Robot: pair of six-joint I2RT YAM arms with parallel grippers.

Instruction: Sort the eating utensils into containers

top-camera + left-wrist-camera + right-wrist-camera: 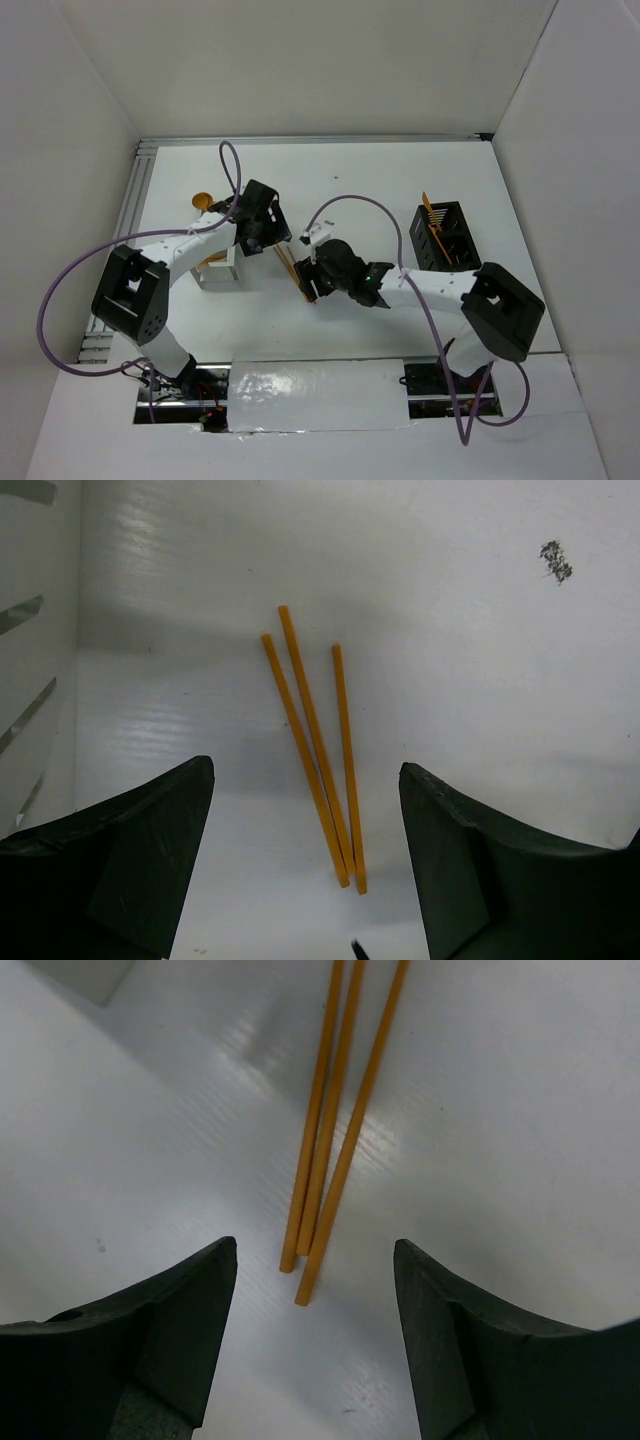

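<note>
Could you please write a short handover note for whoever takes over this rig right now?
Left gripper: open, empty, over three orange sticks lying on the table.
Right gripper: open, empty, fingers either side of the same sticks' ends.
Done: some orange utensils stand in the black caddy.
Left: the sticks. The white caddy is mostly hidden under the left arm.

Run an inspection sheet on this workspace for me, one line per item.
Surface: white table, one dark smudge.
Job's things: three orange sticks lying loose; orange spoon in the white caddy; black caddy holding orange utensils.
Clutter: nothing seen.
Grippers: left gripper and right gripper open over the sticks, holding nothing.
Cables: purple cables looping from both arms.
Surroundings: white walls.
</note>
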